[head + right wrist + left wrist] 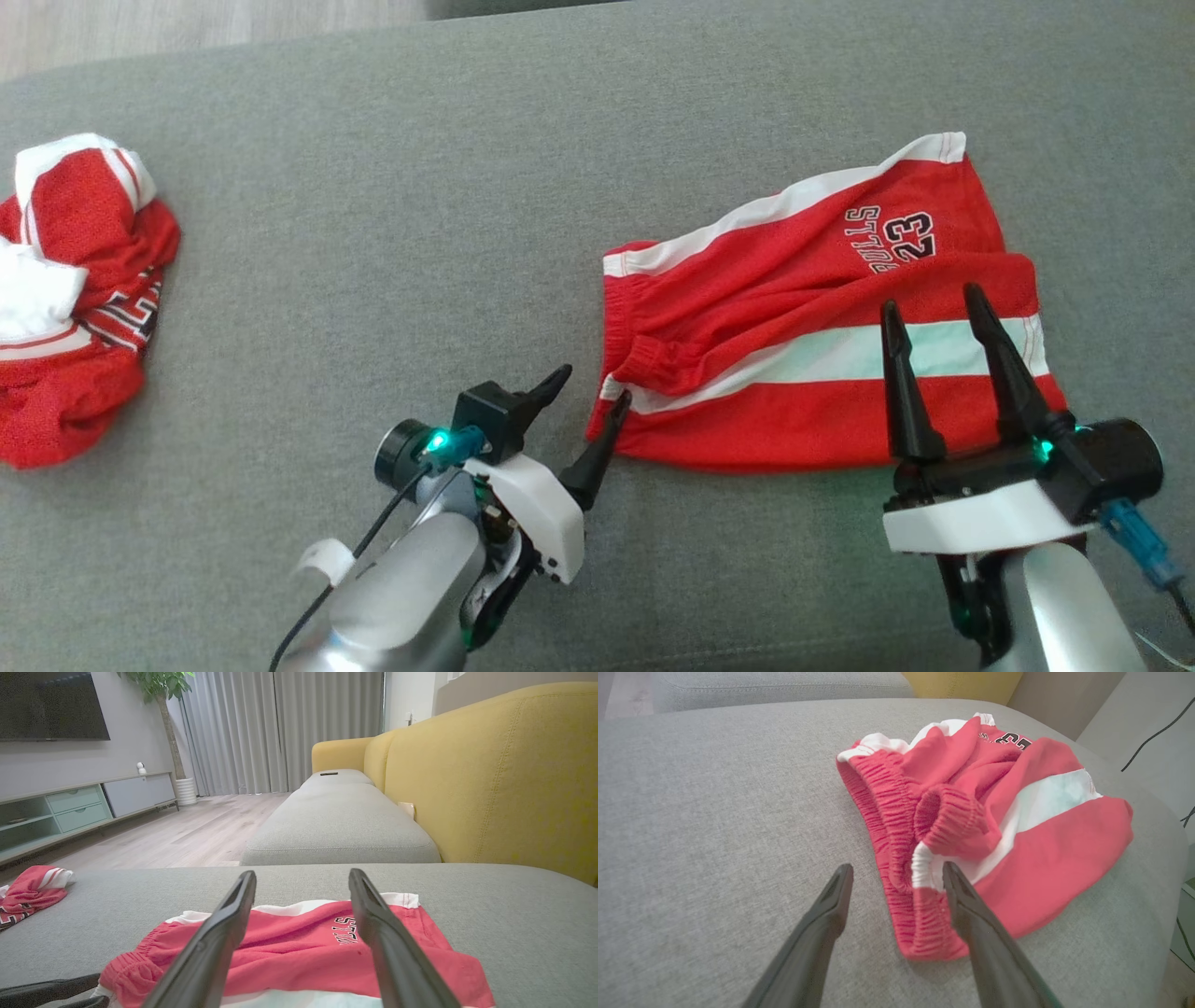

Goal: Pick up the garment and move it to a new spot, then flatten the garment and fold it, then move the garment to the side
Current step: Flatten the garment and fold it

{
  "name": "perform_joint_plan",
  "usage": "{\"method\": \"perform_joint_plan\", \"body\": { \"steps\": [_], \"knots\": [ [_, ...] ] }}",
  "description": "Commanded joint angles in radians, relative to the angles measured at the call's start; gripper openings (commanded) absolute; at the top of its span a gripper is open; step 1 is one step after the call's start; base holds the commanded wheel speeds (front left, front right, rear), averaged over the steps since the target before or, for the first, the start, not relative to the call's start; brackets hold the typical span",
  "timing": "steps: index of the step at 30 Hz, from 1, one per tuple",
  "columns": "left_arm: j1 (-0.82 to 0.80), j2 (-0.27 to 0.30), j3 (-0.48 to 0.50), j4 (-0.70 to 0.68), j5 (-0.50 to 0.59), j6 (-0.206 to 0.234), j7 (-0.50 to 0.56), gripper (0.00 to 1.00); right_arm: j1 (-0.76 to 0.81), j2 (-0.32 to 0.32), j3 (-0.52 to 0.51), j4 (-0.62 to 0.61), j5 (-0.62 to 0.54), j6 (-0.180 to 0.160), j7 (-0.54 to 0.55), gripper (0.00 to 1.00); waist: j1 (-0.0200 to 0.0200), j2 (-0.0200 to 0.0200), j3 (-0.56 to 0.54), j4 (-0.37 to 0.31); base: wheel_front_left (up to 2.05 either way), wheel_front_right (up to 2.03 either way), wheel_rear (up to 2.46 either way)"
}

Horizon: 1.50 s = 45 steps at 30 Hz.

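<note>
Both spread wide, empty: left pincer (pixel 590 390) at the shorts (pixel 794 299), right pincer (pixel 931 300) over them.

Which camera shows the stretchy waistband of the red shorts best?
The left wrist view: the waistband sits close and centred, its gathered ribbing plain. The head view shows it from above as a bunched edge at the left end of the shorts. The right wrist view catches a sliver at lower left.
</note>
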<state>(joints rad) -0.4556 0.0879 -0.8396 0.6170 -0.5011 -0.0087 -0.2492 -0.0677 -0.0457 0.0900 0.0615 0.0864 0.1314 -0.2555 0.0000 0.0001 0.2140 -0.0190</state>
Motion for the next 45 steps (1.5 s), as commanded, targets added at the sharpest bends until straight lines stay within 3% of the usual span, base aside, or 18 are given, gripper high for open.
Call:
{"method": "perform_joint_plan", "body": {
  "steps": [1, 2, 4, 5, 14, 21, 28, 37, 45],
  "knots": [
    [-0.024, 0.01, 0.035, -0.025, 0.008, 0.0, -0.012, 1.0, 0.0, -0.004, 0.024, -0.026, -0.01, -0.001, -0.006, 1.0, 0.0, -0.0001, 0.001, -0.004, 0.0, 0.0, 0.0],
    [-0.025, 0.011, 0.036, -0.023, 0.011, -0.001, -0.012, 0.82, -0.001, -0.004, 0.023, -0.026, -0.011, -0.001, -0.006, 1.0, 0.0, -0.0001, 0.001, -0.006, 0.0, 0.0, 0.0],
    [-0.028, 0.012, 0.037, -0.015, 0.011, -0.004, -0.012, 0.17, -0.001, -0.004, 0.022, -0.026, -0.012, -0.001, -0.006, 1.0, 0.0, -0.0001, 0.001, -0.01, 0.0, 0.0, 0.0],
    [-0.029, 0.012, 0.036, -0.01, 0.01, -0.006, -0.011, 0.0, -0.001, -0.004, 0.021, -0.026, -0.013, -0.001, -0.006, 1.0, 0.0, -0.0001, 0.001, -0.011, 0.0, 0.0, 0.0],
    [0.004, 0.049, 0.052, -0.054, -0.035, -0.013, 0.033, 0.0, 0.011, -0.004, 0.007, -0.021, -0.013, -0.001, -0.006, 1.0, 0.0, -0.0001, -0.01, -0.009, 0.0, 0.0, 0.0],
    [0.076, 0.167, 0.138, -0.203, -0.082, 0.03, 0.022, 0.0, 0.02, -0.004, -0.028, 0.031, 0.01, -0.001, -0.006, 1.0, 0.0, -0.0001, -0.015, 0.014, 0.0, 0.0, 0.0],
    [0.109, 0.263, 0.213, -0.303, -0.116, 0.068, 0.026, 0.0, 0.025, -0.004, -0.023, 0.137, 0.194, -0.001, -0.006, 1.0, 0.0, -0.0001, 0.001, 0.04, 0.0, 0.0, 0.0],
    [0.071, 0.284, 0.234, -0.307, -0.109, 0.083, 0.021, 0.0, -0.006, -0.027, 0.103, 0.254, 0.262, -0.001, -0.006, 1.0, 0.0, -0.0001, 0.033, 0.061, 0.0, 0.0, 0.0],
    [0.039, 0.279, 0.228, -0.283, -0.097, 0.082, 0.016, 0.0, -0.044, -0.04, 0.094, 0.306, 0.248, -0.001, -0.006, 1.0, 0.0, -0.0001, 0.041, 0.068, 0.0, 0.0, 0.0]
  ]
}}
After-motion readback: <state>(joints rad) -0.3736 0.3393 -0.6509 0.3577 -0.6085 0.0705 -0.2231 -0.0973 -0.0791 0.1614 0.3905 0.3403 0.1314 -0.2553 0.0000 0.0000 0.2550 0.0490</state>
